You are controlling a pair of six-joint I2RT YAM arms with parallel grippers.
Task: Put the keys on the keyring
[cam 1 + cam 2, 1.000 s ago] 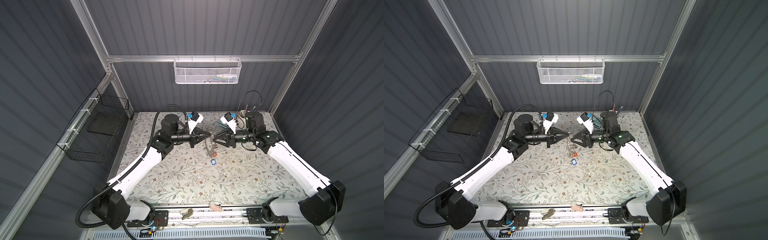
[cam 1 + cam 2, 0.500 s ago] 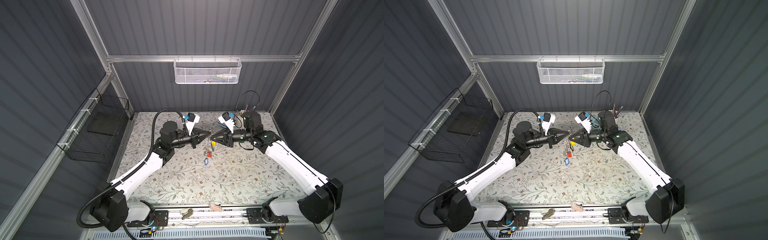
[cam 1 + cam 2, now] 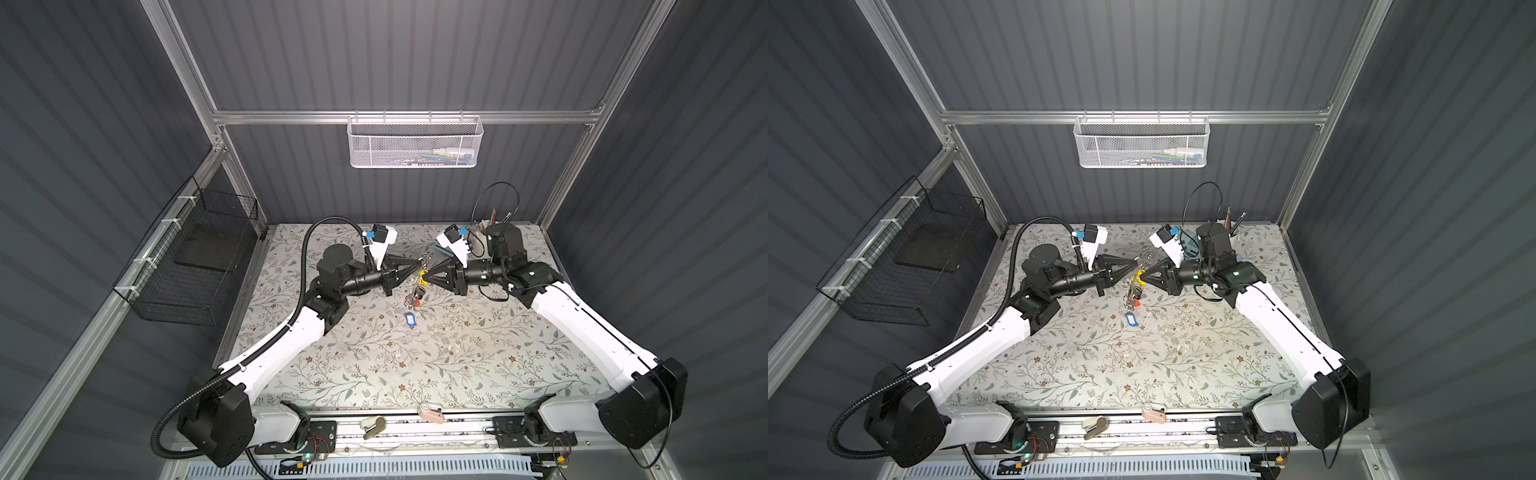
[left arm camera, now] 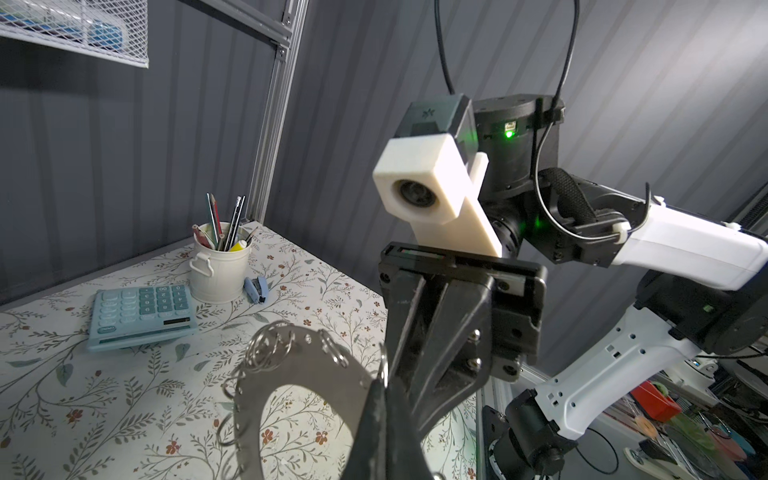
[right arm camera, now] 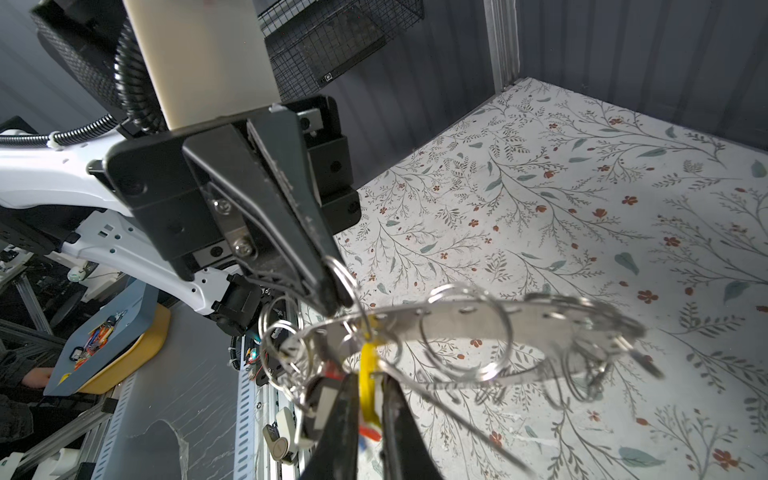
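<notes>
Above table centre: grey keyring, loops round rim, pinched in closed left gripper; right gripper, part open, has yellow tag between its fingers. Keys dangle at 6 o'clock, cup at 1.

In both top views the keys hang in a bunch too small to count. The left wrist view cuts the keyring off at the picture's edge, and the left gripper covers part of it. In the right wrist view the keyring's far end is blurred. Whether the right gripper actually presses the yellow tag cannot be told.
</notes>
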